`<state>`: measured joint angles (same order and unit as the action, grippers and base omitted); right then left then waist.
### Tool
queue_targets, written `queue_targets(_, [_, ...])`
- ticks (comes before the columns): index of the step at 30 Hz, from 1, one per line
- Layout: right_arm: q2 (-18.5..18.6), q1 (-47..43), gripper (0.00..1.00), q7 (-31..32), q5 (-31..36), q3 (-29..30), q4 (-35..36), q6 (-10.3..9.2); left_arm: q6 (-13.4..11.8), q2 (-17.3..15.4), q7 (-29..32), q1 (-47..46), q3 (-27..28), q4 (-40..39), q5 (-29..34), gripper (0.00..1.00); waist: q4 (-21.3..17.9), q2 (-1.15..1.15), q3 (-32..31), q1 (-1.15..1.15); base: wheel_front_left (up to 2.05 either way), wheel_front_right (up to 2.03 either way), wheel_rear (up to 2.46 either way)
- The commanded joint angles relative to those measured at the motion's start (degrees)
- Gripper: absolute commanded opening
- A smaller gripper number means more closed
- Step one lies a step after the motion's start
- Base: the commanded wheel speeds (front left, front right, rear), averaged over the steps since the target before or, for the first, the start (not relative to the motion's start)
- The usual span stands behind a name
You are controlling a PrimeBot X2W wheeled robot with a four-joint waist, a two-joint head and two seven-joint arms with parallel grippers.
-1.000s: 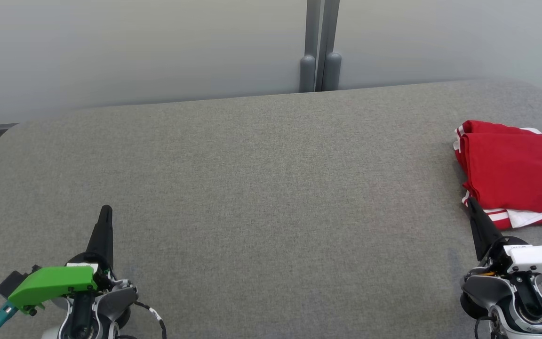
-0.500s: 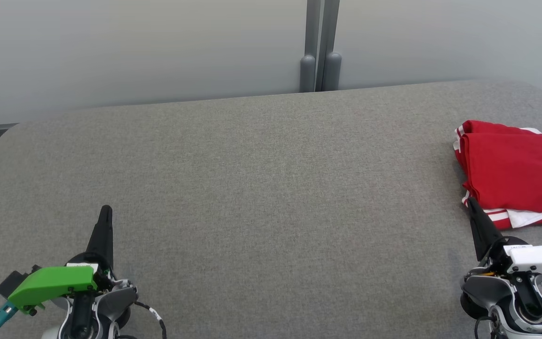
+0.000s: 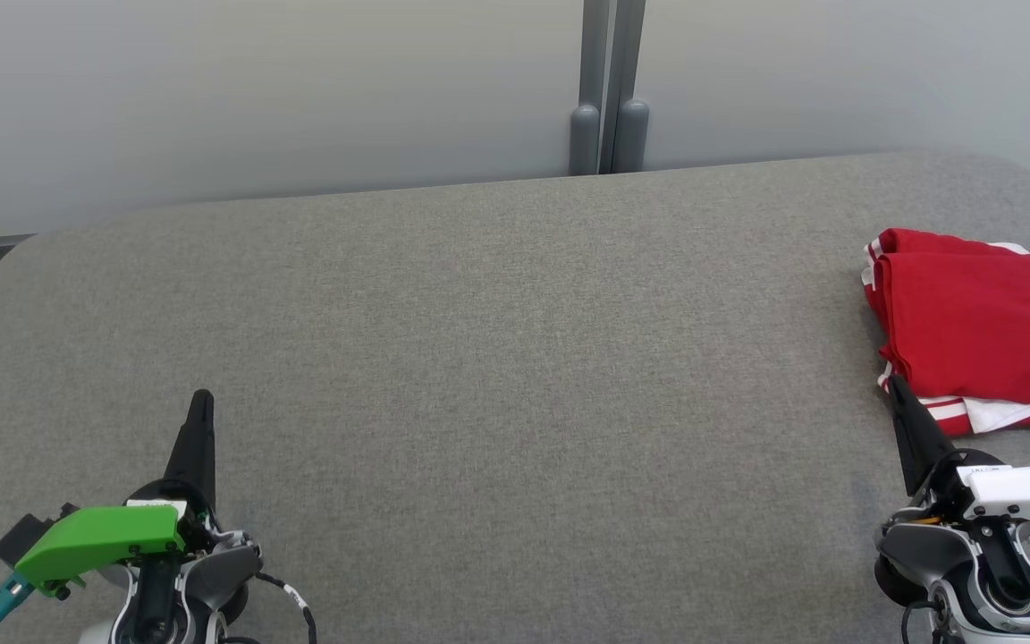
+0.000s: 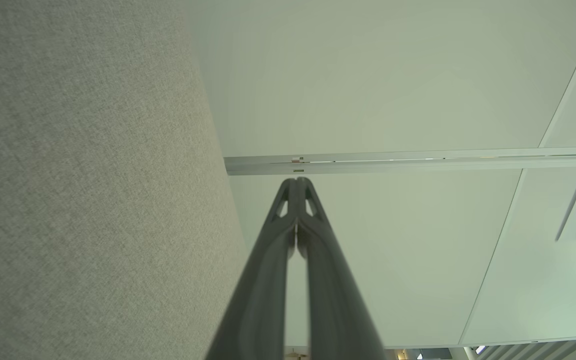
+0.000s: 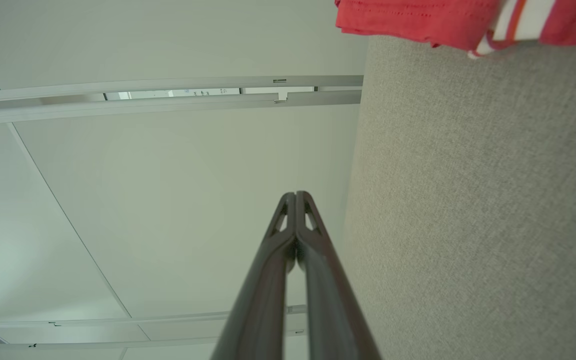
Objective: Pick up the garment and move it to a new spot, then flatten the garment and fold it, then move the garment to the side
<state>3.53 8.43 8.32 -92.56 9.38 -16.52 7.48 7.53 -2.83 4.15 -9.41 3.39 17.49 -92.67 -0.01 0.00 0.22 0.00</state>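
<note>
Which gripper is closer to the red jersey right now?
Right. The right gripper, shut, has its tip at the near corner of the red jersey; contact unclear. The left gripper, shut, sits across the table at the near left, far from it.

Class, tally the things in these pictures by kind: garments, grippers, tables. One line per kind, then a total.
red garment: 1
grippers: 2 (left gripper, right gripper)
grey table: 1
Total: 4

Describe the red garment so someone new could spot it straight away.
Follow the grey fabric table to its right edge, past the right gripper. There lies a folded jersey, the one bright red thing, with white trim and a dark number.
</note>
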Motion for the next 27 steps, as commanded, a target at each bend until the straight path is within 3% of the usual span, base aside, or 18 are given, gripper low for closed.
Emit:
queue_targets(1, [0.04,0.31,0.00,0.21,0.39,0.16,-0.14,0.02,0.19,0.01,0.13,-0.78,0.17,0.05,0.19,0.00,0.00,0.00,0.00,0.00,0.00,0.00,0.00])
queue_targets(27, [-0.12,0.36,0.00,0.41,0.48,0.39,-0.15,0.02,0.19,0.02,0.16,-0.78,0.19,0.05,0.22,0.00,0.00,0.00,0.00,0.00,0.00,0.00,0.00])
